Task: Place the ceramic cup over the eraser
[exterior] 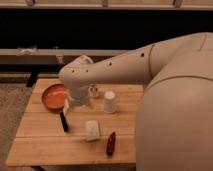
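Claw point(78, 102) well above the back-left part of the surface point(40, 145), jaws spread wide, gripping nothing. Orange pan point(52, 96) just left of it, round and shallow, its dark handle point(64, 122) pointing forward. Small shaker bottle point(93, 91) close behind the claw. Ceramic cup point(110, 101) upside down just right of it: white, tapered, narrower on top. Eraser point(92, 130), a pale block, lies nearer the front, apart from the cup. Dark red oblong point(111, 143) by the front edge. Surface is light wood planks. Grey carpet point(12, 100) to the left, dark wall point(100, 30) behind.

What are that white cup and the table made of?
The cup looks like glazed ceramic: plain white, smooth, opaque. The table looks like wood: pale joined strips, matte finish. The gripper hangs well above the table, between the orange pan and the cup.
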Motion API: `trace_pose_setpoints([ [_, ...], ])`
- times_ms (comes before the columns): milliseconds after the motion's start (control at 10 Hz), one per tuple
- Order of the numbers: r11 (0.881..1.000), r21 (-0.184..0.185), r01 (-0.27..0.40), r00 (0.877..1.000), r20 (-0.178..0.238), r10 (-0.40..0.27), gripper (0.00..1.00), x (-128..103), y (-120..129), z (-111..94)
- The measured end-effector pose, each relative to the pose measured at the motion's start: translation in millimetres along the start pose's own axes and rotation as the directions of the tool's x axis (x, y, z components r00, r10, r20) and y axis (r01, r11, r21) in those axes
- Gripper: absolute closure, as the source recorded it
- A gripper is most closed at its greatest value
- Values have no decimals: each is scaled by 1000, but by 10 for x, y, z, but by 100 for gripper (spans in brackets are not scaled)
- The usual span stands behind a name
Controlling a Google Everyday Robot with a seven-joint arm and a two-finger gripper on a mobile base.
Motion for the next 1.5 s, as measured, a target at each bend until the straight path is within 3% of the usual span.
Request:
trace_pose_setpoints([
  [600, 995, 89, -51, 998, -24, 54, 20, -511, -1016, 121],
  [1000, 982, 155, -105, 994, -16, 109, 20, -580, -1519, 206],
  [1500, 979, 126, -159, 987, 26, 157, 20, -720, -1906, 557],
])
